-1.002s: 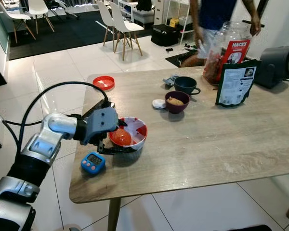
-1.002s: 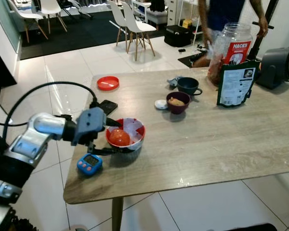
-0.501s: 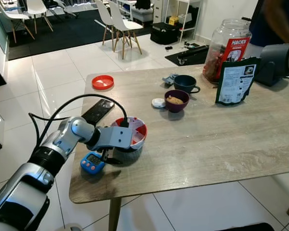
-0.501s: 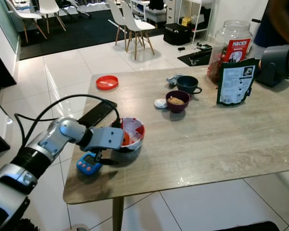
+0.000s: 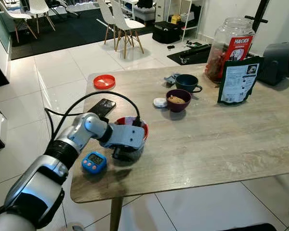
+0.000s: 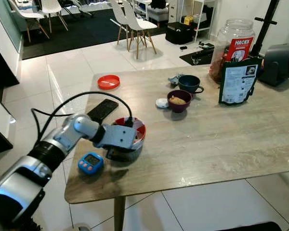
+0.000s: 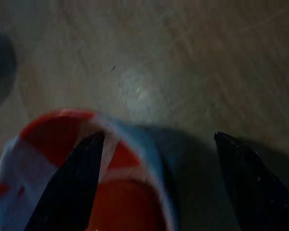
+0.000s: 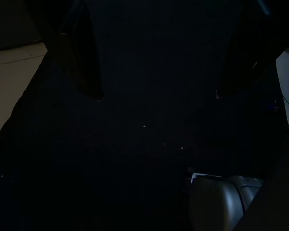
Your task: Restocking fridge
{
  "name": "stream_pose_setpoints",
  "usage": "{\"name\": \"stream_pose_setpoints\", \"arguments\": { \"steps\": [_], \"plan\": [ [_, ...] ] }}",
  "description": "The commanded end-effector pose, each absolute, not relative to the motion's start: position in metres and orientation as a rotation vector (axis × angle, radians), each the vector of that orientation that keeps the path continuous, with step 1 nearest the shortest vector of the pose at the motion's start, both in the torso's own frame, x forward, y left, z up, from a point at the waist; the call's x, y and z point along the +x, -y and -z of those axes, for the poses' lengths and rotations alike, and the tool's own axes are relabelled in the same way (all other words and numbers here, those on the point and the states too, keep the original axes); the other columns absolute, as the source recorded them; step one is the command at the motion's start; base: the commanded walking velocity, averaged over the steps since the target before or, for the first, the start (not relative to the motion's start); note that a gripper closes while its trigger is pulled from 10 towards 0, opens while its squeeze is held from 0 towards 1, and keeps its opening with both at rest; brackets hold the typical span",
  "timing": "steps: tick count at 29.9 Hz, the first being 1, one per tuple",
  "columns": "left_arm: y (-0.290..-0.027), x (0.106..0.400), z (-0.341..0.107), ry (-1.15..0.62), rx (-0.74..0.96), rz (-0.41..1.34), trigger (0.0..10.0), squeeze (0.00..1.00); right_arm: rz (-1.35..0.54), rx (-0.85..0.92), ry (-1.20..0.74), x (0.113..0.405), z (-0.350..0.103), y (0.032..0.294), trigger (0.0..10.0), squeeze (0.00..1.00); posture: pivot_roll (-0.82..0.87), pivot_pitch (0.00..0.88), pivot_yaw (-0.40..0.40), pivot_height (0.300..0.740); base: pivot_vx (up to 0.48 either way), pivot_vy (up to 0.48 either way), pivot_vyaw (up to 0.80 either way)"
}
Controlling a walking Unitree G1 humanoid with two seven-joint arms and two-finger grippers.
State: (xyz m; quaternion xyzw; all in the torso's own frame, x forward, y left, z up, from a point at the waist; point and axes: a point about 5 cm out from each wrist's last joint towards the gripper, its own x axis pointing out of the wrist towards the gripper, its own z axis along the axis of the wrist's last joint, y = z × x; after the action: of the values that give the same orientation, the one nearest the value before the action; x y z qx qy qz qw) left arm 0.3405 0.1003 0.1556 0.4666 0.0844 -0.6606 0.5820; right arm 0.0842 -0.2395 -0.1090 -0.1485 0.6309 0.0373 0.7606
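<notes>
Lowered over the red-and-white bowl (image 5: 140, 128), left gripper (image 7: 159, 187) fingers spread, straddling its rim, tomato half-hidden.

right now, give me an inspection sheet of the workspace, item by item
surface: wooden table, bare in its near right part
job's things: red and white bowl near the left edge, something red-orange inside
clutter: blue timer, black phone, red lid, maroon bowl, dark mug, small white disc, black pouch, big jar, grey appliance
grippers: left gripper open astride the bowl's rim, one finger inside, one outside; right gripper open, idle in the dark
cables: black cable looping over the left arm
surroundings: white tiled floor, white chairs beyond
</notes>
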Motion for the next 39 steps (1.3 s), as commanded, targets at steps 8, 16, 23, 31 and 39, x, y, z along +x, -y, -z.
{"name": "stream_pose_setpoints", "arguments": {
  "steps": [8, 16, 23, 31, 39],
  "plan": [
    [-0.085, 0.333, -0.141, -0.239, 1.115, 1.649, 10.0, 0.0, -0.066, -0.307, -1.373, 0.082, 0.11, 0.239, 10.0, 0.0, -0.06, 0.0, 0.069, 0.74, 0.0, 0.0, 0.0],
    [-0.089, 0.331, -0.133, -0.332, 1.147, 1.67, 10.0, 0.0, -0.064, -0.303, -1.372, 0.082, 0.11, 0.237, 10.0, 0.0, -0.06, 0.0, 0.075, 0.74, 0.0, 0.0, 0.0],
    [-0.092, 0.332, -0.132, -0.353, 1.152, 1.667, 5.8, 0.0, -0.066, -0.303, -1.368, 0.084, 0.11, 0.236, 10.0, 0.0, -0.06, 0.0, 0.076, 0.74, 0.0, 0.0, 0.0],
    [-0.096, 0.334, -0.132, -0.382, 1.174, 1.658, 0.0, 0.0, -0.068, -0.301, -1.363, 0.085, 0.11, 0.235, 10.0, 0.0, -0.06, 0.0, 0.078, 0.74, 0.0, 0.0, 0.0],
    [-0.1, 0.335, -0.132, -0.4, 1.186, 1.646, 0.0, 0.0, -0.068, -0.296, -1.364, 0.085, 0.11, 0.233, 10.0, 0.0, -0.06, 0.0, 0.082, 0.74, 0.0, 0.0, 0.0]
  ]
}}
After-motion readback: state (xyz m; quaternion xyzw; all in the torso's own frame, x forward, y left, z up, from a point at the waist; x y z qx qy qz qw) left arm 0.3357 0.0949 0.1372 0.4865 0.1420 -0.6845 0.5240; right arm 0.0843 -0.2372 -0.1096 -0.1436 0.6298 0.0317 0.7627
